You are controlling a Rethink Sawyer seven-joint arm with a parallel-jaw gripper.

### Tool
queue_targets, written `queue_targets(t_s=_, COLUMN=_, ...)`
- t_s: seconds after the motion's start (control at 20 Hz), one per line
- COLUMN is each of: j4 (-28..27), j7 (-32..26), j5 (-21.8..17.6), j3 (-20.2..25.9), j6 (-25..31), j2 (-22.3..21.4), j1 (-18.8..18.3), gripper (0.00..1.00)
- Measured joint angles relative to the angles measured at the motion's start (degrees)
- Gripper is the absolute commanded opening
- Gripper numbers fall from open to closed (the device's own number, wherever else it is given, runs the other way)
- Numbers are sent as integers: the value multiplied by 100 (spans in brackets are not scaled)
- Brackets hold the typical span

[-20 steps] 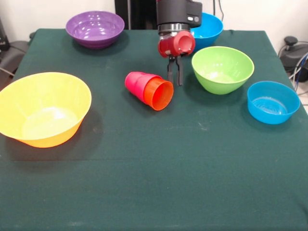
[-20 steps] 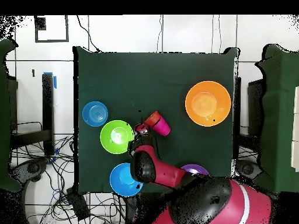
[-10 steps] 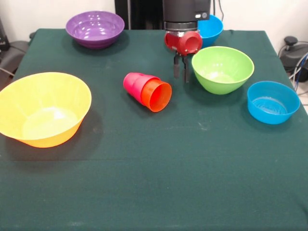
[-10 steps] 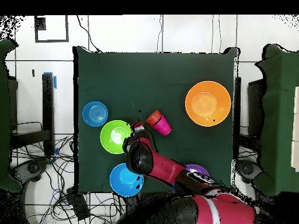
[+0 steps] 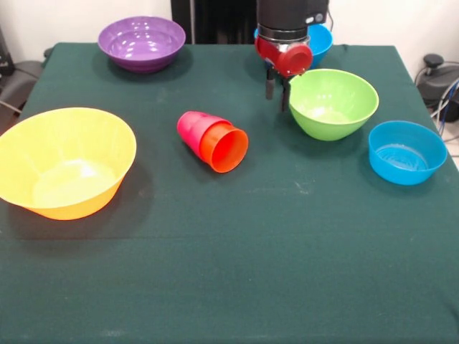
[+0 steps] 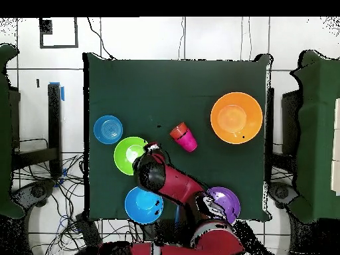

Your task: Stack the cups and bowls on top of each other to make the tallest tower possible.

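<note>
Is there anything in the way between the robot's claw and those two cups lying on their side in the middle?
Nothing visible. The gripper hangs beside the lime green bowl, and only bare green table lies between it and the toppled orange cup nested on the red-pink cup.

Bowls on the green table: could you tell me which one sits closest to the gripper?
The medium lime green plastic bowl; the gripper hangs just beside its rim.

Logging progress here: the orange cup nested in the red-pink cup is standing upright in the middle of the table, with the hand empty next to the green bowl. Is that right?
Not quite. The orange cup nested in the red-pink cup lies on its side, mouth towards the camera, as the front view shows. The hand is indeed empty next to the green bowl.
</note>
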Motion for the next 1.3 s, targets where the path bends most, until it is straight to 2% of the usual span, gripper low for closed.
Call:
queue_targets(t_s=0.1, j4=-220, j7=-1, j5=140, j3=-342, j6=173, j2=66, j1=367, gripper=100)
queue_targets(t_s=0.2, j4=-349, j7=-1, j5=219, j3=-534, j6=231, j2=118, j1=561, gripper=100)
queue_targets(t_s=0.25, j4=-555, j7=0, j5=350, j3=-828, j6=307, j2=225, j1=836, gripper=100)
queue_targets(t_s=0.35, j4=-689, j7=-1, j5=420, j3=-1014, j6=355, j2=302, j1=998, gripper=100)
queue_targets(t_s=0.5, j4=-1098, j7=0, j5=640, j3=-1555, j6=521, j2=559, j1=1419, gripper=100)
queue_targets(t_s=0.7, j4=-1460, j7=0, j5=803, j3=-1986, j6=694, j2=808, j1=1686, gripper=100)
queue_targets(t_s=0.8, j4=-1803, j7=0, j5=954, j3=-2380, j6=897, j2=1064, j1=1874, gripper=100)
queue_targets(t_s=1.3, j4=-2554, j7=0, j5=1262, j3=-3107, j6=1441, j2=1488, j1=2038, gripper=100)
